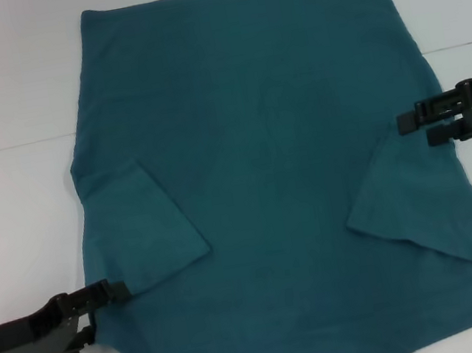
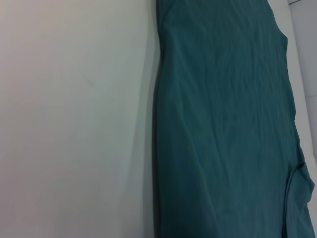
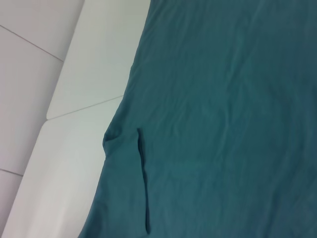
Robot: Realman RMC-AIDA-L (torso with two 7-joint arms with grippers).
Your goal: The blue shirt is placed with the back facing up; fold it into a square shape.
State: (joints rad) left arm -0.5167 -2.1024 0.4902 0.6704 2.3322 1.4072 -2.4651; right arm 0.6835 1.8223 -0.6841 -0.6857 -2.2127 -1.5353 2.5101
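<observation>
Blue shirt (image 1: 282, 178) spread flat on the white counter (image 1: 14, 204), both sleeves folded in, a tool at each side edge.

The shirt lies plain side up and fills the middle of the counter, its hem at the far end and its collar end nearest the robot. Each short sleeve is turned inward over the body as a flap. The left tool (image 1: 121, 291) sits low at the shirt's left edge, its tip just at the cloth beside the outer corner of the left sleeve flap; its fingers are spread. The right tool (image 1: 417, 130) reaches in at the shirt's right edge, just above the right sleeve flap, its two fingers wide apart, one above the other, with no cloth visibly pinched between them.
</observation>
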